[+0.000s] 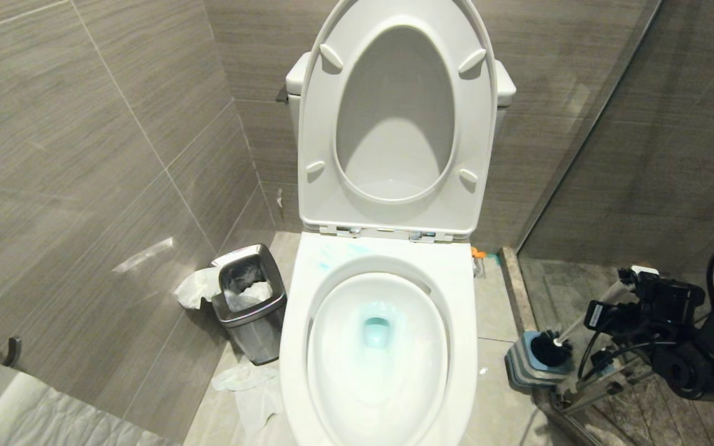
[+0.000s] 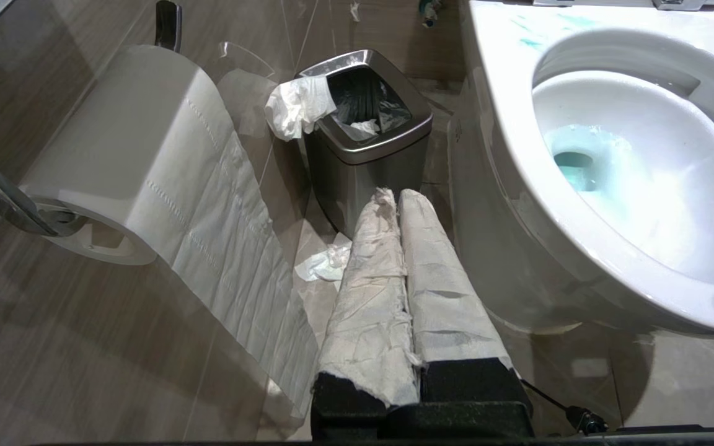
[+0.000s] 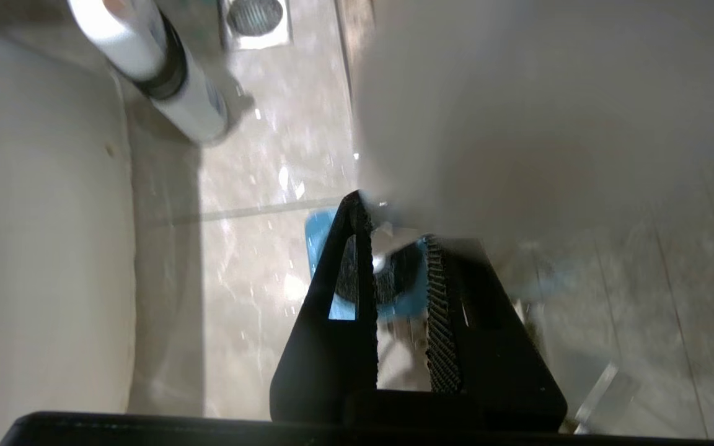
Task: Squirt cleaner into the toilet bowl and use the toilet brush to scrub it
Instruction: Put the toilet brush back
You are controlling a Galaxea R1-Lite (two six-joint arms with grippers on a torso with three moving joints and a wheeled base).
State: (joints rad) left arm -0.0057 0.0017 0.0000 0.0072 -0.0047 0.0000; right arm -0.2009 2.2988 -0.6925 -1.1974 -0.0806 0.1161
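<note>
The toilet bowl (image 1: 307, 347) stands with its seat and lid (image 1: 397, 118) raised against the cistern, and the cleaner (image 1: 375, 328) shows as a pale turquoise tint in the water around the drain hole, with a few thin blue-green smears on the back left part of the rim (image 1: 332, 257). The toilet brush (image 1: 580, 325) is on the floor to the right of the bowl, its dark bristle head sitting in the blue-and-grey holder (image 1: 527, 368) and its pale handle slanting up and to the right into the right gripper (image 1: 633, 291), which appears closed around the handle's upper part beside the glass partition (image 1: 586, 130). In the right wrist view the ribbed black fingers (image 3: 437, 310) stand a narrow gap apart above the blue holder and bristle head; the picture there is smeared. The left gripper (image 2: 397, 198) hangs low at the bowl's left side, its two paper-wrapped fingers (image 2: 369, 279) pressed together and holding nothing. Just ahead of it stands a small steel waste bin (image 2: 363, 167) with tissue draped over its edge, crumpled tissue (image 1: 251, 387) on the floor beside it, and a toilet paper roll (image 2: 121, 142) on the left wall.
</note>
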